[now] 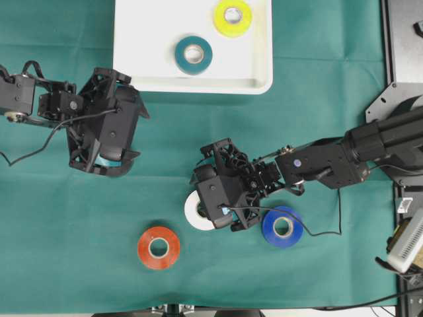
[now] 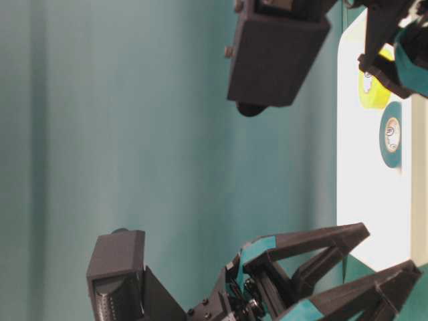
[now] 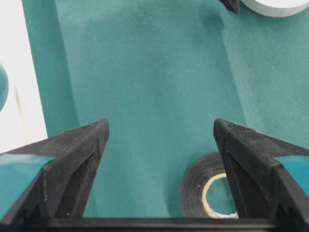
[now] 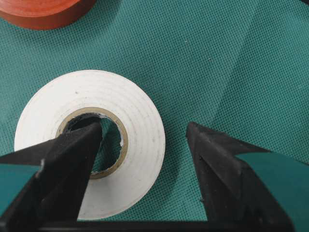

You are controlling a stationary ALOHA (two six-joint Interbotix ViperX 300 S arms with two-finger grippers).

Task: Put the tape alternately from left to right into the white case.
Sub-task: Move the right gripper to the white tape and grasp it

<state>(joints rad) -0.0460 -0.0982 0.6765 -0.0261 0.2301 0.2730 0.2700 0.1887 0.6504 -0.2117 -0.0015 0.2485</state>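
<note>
At upper centre, two rolls, teal [image 1: 193, 54] and yellow [image 1: 232, 17], are contained in the case [image 1: 145, 66]; four are left on the cloth [image 1: 297, 99]. Left gripper [image 1: 109, 162] and right gripper [image 4: 145, 140] are spread, nothing grasped.

On the green cloth [image 1: 317, 86], the white case [image 1: 132, 53] holds the yellow roll [image 1: 232, 18] and teal roll [image 1: 193, 54]. The right gripper [image 1: 221, 211] hangs over the white roll [image 1: 195, 212], between the red roll [image 1: 158, 247] and blue roll [image 1: 283, 226]
</note>
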